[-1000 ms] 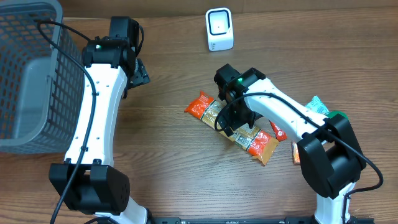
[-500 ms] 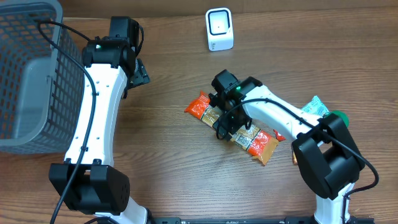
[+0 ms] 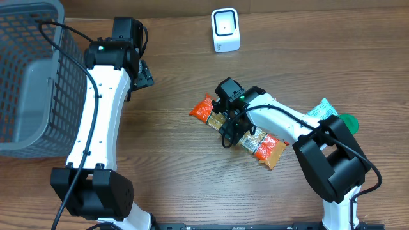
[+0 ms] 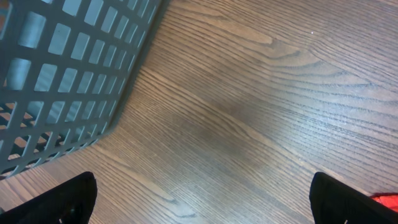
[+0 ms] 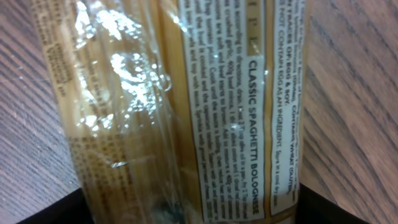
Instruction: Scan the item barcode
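A: Overhead, which step?
B: Grasp: right gripper (image 3: 230, 128) straddles the long clear-plastic spaghetti packet with orange ends (image 3: 263, 145), flat on wooden table (image 3: 192, 179); can't tell if gripped. Meanwhile left gripper (image 4: 199, 208) is spread wide.
A: Next?
B: Probably clamp, lift, barcode toward white box scanner (image 3: 225, 30).

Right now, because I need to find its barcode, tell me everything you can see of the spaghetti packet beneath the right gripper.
The spaghetti packet is a long, flat pack of glossy clear film with orange-red ends, lying flat and diagonal on the wooden table. Pale strands show through beside a cream label with small print, including "Classic Spaghetti Bolognese". No barcode shows on the visible face. The right gripper sits over its middle, a finger at either side; whether they touch it I cannot tell.
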